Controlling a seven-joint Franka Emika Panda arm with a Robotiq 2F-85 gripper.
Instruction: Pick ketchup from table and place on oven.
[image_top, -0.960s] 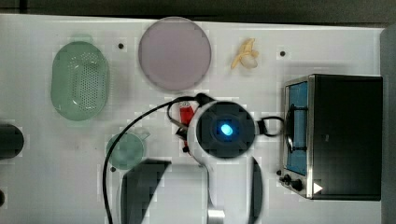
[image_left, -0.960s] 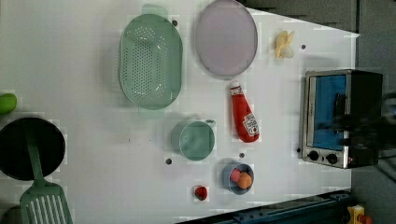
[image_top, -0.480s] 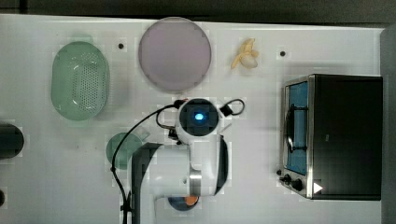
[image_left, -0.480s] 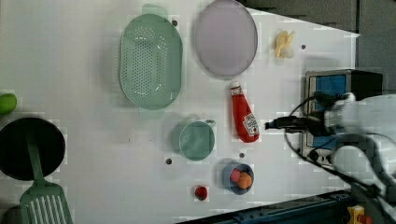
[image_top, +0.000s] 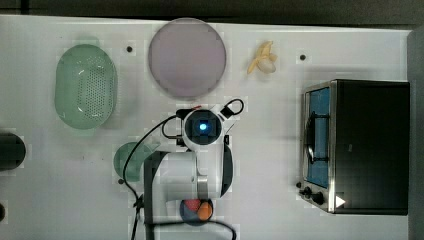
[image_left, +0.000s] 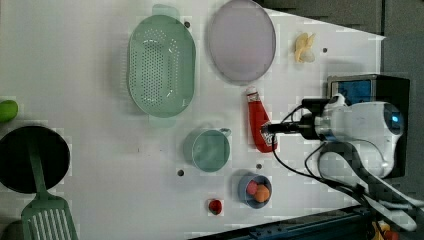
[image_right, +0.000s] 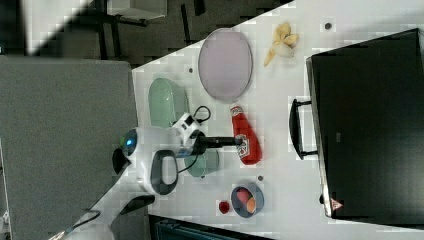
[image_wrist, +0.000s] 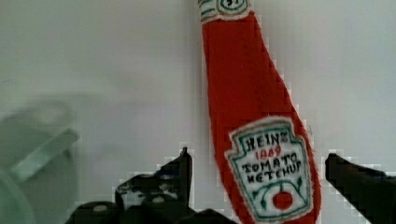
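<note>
The ketchup (image_left: 258, 117) is a slim red bottle with a white label, lying flat on the white table (image_left: 90, 125) between the green cup and the oven. My gripper (image_left: 270, 129) hangs over its labelled lower half. In the wrist view the gripper (image_wrist: 259, 175) is open, with one dark finger (image_wrist: 180, 168) on each side of the ketchup (image_wrist: 252, 93) and a gap on both sides. The right view has the gripper (image_right: 236, 141) above the ketchup (image_right: 246, 135). The oven (image_top: 367, 145) stands at the top view's right, black top bare. In the top view my arm (image_top: 200, 150) hides the bottle.
A green cup (image_left: 206, 150) sits close to the ketchup. A small bowl of fruit (image_left: 255, 190) and a red fruit (image_left: 215, 206) lie nearby. A green colander (image_left: 161, 72), a grey plate (image_left: 241, 40) and a banana (image_left: 304, 47) lie further off. A black pan (image_left: 30, 157) and spatula (image_left: 47, 215) are at the left view's left.
My arm has swung away from the oven, leftward in the top view, and now sits over the ketchup. The gripper stayed open. The objects have not moved.
</note>
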